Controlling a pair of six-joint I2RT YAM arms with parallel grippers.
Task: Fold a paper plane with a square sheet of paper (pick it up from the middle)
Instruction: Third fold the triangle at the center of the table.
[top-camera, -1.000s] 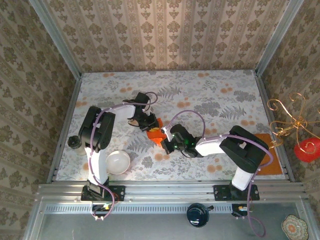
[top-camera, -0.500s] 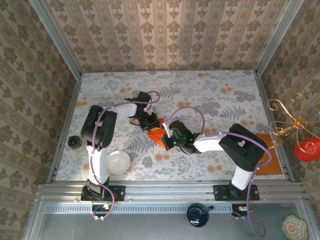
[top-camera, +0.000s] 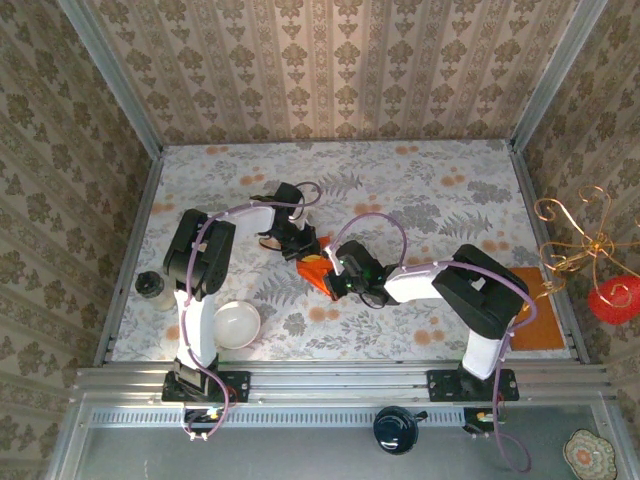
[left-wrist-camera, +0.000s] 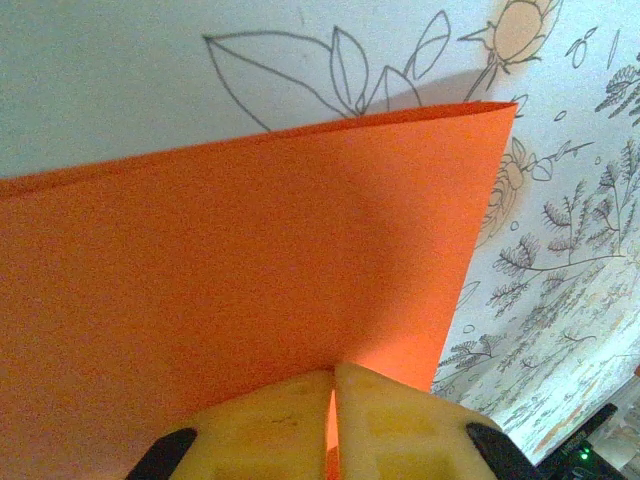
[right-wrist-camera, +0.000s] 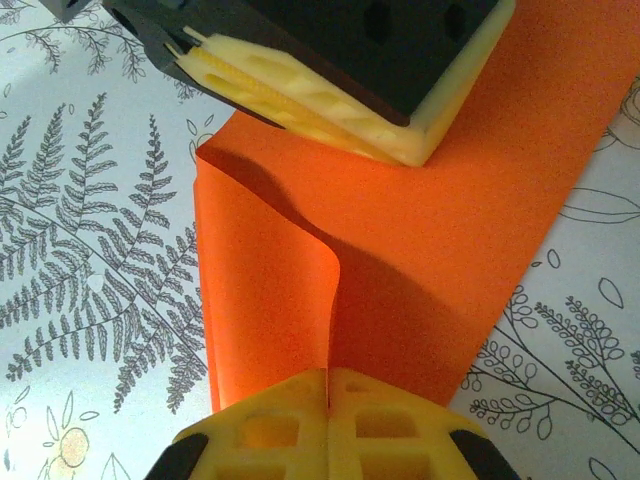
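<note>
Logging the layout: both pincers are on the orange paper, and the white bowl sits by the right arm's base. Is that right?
One slip: the bowl sits by the left arm's base, not the right, as the top external view shows. The rest holds: the left pincer and the right pincer are both on the orange paper.

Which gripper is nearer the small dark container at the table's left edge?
Left. The left gripper presses down on the orange paper at mid-table, right of the container; the right gripper grips the same paper just beyond, farther right.
</note>
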